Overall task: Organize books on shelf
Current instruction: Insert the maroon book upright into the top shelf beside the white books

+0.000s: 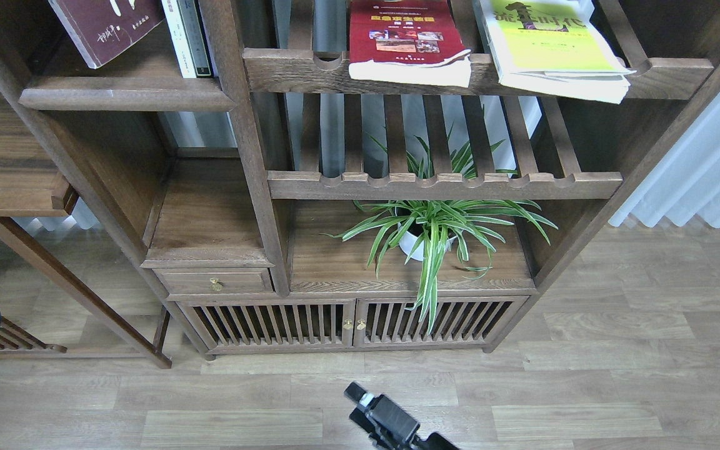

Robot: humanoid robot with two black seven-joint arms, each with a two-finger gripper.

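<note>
The dark maroon book leans tilted in the top-left compartment, its lower corner over the solid shelf board, close to upright white books. Its top is cut off by the frame edge, so what holds it is hidden. The red book and the yellow-green book lie flat on the upper slatted rack, overhanging its front rail. My left gripper is out of view. A black gripper end, my right one, sits low over the floor at the bottom centre; its fingers cannot be told apart.
A spider plant in a white pot stands on the lower board under a second slatted rack. A drawer and slatted cabinet doors are below. A side table stands at left, curtains at right.
</note>
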